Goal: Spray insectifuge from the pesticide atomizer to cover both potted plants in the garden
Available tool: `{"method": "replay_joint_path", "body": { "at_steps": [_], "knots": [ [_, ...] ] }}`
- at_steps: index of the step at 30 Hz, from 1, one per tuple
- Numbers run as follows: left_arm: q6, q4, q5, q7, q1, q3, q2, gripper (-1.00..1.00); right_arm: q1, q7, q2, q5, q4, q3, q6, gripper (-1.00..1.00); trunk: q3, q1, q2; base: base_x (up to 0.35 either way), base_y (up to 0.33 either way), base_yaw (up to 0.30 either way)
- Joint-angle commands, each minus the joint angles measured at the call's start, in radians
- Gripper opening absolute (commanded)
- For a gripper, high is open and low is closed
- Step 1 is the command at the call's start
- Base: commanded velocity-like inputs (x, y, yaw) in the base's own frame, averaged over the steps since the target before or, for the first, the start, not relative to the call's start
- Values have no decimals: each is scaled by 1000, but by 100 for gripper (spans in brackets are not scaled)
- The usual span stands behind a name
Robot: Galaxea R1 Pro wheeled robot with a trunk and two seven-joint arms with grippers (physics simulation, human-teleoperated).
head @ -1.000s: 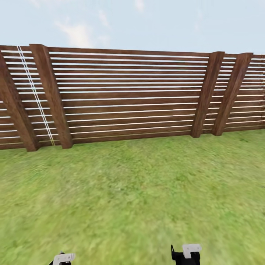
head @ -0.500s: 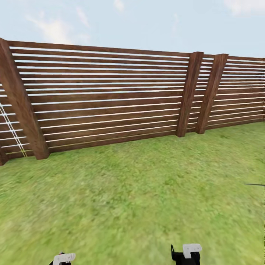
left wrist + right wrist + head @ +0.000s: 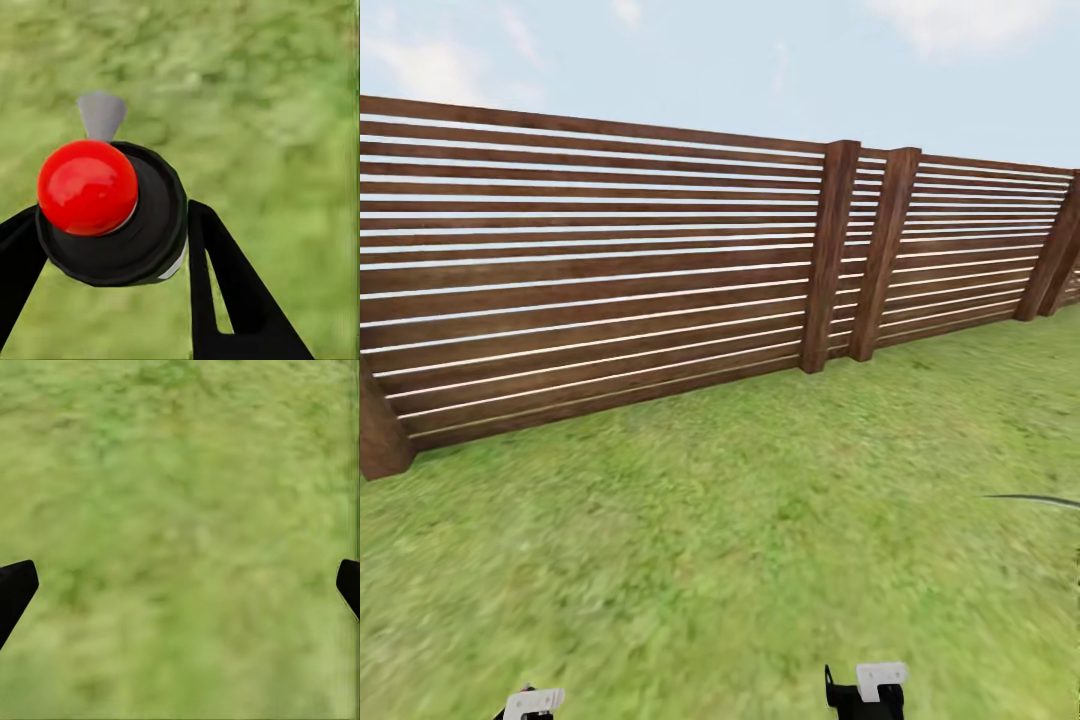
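Note:
In the left wrist view the pesticide atomizer [image 3: 142, 232] sits between my left gripper's [image 3: 112, 211] two black fingers. I see it end-on: a round black sprayer head with a glossy red knob and a small grey piece behind it. The fingers press against both sides of the head, so the gripper is shut on it. My right gripper [image 3: 184, 581] is open, its black fingertips [image 3: 15, 585] far apart over bare grass with nothing between them. The potted plants are out of view. The garden shows as lawn [image 3: 740, 520] and a wooden slat fence [image 3: 610, 270].
The fence runs across the whole head view, with thick posts [image 3: 825, 255] near the middle and another pair far right. Open grass lies between me and it. A thin dark leaf tip [image 3: 1032, 498] pokes in at the right edge. Both arm ends [image 3: 870, 690] show at the bottom.
The whole head view has swung right: the fence posts slide left in the picture and a new post pair comes in far right. The arms hold the same pose.

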Motion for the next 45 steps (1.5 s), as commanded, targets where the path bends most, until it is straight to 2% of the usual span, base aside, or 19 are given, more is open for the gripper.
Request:
{"method": "replay_joint_path", "body": {
  "at_steps": [1,15,45],
  "knots": [
    [-3,0,11,-3,0,-7,0,-100,-1,-8,0,11,1,-3,-1,100,-1,0,0,340,78,-265],
    [-3,0,11,-3,0,-7,0,-100,-1,-8,0,11,1,-3,-1,100,-1,0,0,324,153,-265],
    [-3,0,11,-3,0,-7,0,-100,-1,-8,0,11,1,-3,-1,100,-1,0,0,336,61,-265]
  ]
}}
